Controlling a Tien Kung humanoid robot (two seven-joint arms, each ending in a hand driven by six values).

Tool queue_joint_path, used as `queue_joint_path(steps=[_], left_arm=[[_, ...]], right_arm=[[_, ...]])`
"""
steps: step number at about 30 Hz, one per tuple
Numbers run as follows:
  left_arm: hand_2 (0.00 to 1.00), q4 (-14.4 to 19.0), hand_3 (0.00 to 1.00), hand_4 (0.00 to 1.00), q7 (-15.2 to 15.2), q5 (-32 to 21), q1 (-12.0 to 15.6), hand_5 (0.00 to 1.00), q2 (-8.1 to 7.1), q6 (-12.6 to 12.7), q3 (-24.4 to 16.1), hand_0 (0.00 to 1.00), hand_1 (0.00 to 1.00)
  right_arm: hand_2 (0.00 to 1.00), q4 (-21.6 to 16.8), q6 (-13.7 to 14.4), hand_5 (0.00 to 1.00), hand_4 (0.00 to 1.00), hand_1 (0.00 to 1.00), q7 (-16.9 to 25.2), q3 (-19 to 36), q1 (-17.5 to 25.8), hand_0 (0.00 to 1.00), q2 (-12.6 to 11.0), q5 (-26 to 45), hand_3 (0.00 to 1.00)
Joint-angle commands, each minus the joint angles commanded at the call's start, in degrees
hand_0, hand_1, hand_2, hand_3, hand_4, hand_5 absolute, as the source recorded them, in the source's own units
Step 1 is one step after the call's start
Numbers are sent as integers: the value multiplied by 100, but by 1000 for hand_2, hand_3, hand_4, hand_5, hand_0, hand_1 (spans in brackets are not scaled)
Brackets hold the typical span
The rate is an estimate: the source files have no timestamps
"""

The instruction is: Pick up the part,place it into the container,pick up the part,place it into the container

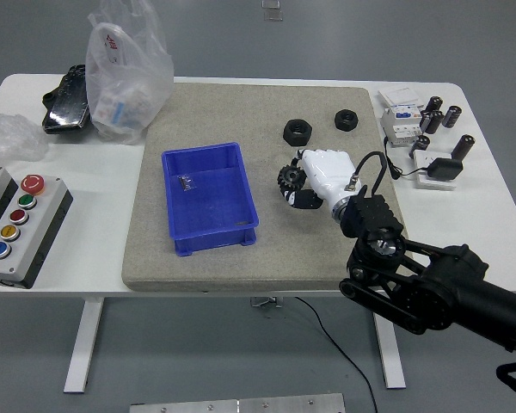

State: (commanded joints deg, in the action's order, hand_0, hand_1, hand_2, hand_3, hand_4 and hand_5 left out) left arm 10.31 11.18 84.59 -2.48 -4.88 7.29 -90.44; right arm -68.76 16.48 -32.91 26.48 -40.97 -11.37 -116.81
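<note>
In the head view, your right hand [314, 179] has its white fingers curled around a black, gear-like part [291, 185], which sits at the hand's left side, just above the grey mat [215, 267]. The part is clear of the mat. The blue container [174, 225] lies well to the hand's left, with a small dark piece [187, 181] already inside. Two black nuts [297, 132] wait just beyond the hand.

I judge the step to be carrying the part leftward: keep the grasp firm, lift clear of the container's near wall, and release low over its floor. The part looks squat and round; its long axis is not readable, though its toothed face seems turned left.
</note>
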Motion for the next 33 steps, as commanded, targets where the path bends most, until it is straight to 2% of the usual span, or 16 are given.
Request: queue_joint_path(steps=[5, 9, 10, 15, 16, 27, 28, 33], left_arm=[[558, 0, 612, 713, 15, 18, 4, 391, -1, -1, -16, 635, 347], [558, 0, 612, 713, 19, 20, -5, 391, -4, -4, -11, 635, 347], [558, 0, 611, 717, 20, 22, -8, 396, -6, -5, -8, 635, 347], [558, 0, 611, 717, 43, 45, 5, 396, -10, -6, -21, 635, 347], [558, 0, 612, 717, 48, 50, 8, 398, -11, -6, -25, 635, 347], [558, 0, 612, 717, 47, 53, -9, 398, -8, -13, -27, 635, 348], [558, 0, 612, 718, 48, 55, -9, 397, -8, -14, -29, 635, 348], [558, 0, 612, 718, 51, 63, -1, 397, -10, -12, -38, 635, 348]], right_arm=[[299, -548, -6, 85, 182, 423, -69, -210, -205, 259, 167, -294, 424], [299, -649, 39, 85, 182, 423, 0, -557, -345, 259, 337, -315, 424], [631, -638, 57, 238, 86, 601, 36, -645, -369, 349, 371, -305, 654], [631, -544, 131, 238, 86, 601, 154, -811, -391, 349, 430, -293, 654], [817, -528, 128, 277, 269, 745, 162, -825, -390, 401, 434, -294, 889], [828, -508, -104, 264, 301, 764, 142, -899, -347, 411, 408, -194, 897], [836, -510, -112, 253, 348, 774, 146, -897, -343, 414, 404, -183, 897], [836, -571, 6, 253, 348, 774, 189, -700, -269, 414, 370, -171, 897]])
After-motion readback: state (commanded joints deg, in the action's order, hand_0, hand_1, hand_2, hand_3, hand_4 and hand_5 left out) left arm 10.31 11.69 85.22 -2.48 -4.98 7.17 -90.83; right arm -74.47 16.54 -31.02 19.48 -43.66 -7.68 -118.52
